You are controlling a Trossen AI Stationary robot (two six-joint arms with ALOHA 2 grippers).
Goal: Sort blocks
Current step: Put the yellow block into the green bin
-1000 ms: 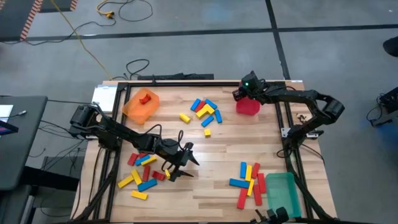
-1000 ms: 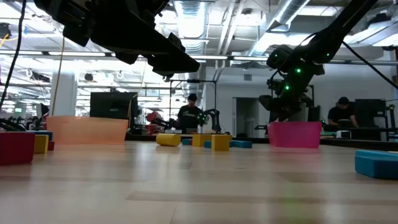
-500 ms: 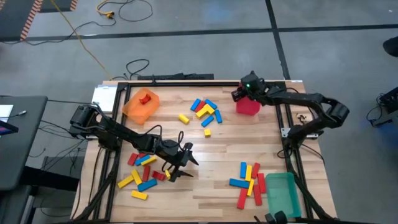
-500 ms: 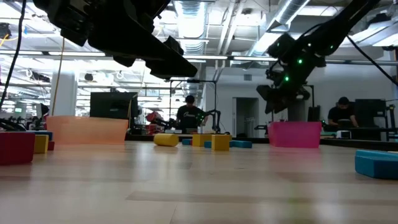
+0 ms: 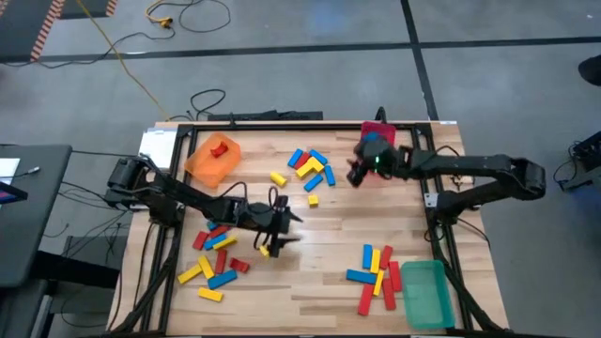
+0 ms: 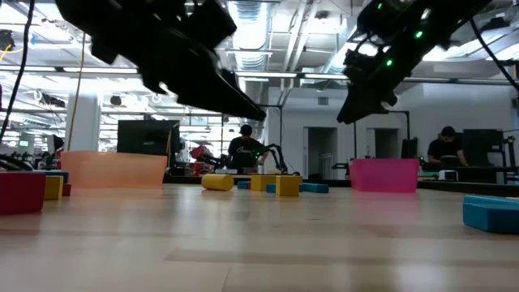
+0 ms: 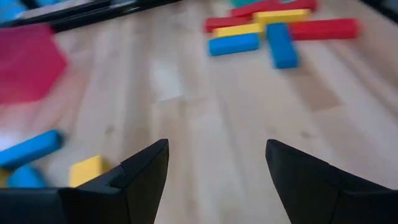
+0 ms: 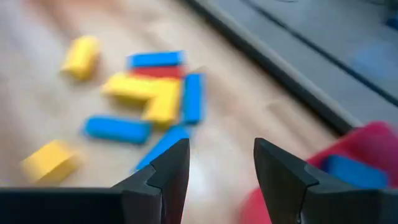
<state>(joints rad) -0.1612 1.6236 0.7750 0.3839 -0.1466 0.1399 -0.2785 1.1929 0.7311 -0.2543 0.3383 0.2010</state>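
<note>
blocks (image 5: 308,169) between bins | one bin (image 5: 212,159) left, apparently holding one

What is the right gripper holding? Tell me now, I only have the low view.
Observer: Nothing. The right wrist view shows the right gripper open and empty, facing a cluster of blue and yellow blocks.
Operator: Report the left one.
Observer: The left gripper is open and empty too, over bare wood.
Operator: Check the orange bin.
Observer: From above, the orange bin has a red block in it.
</note>
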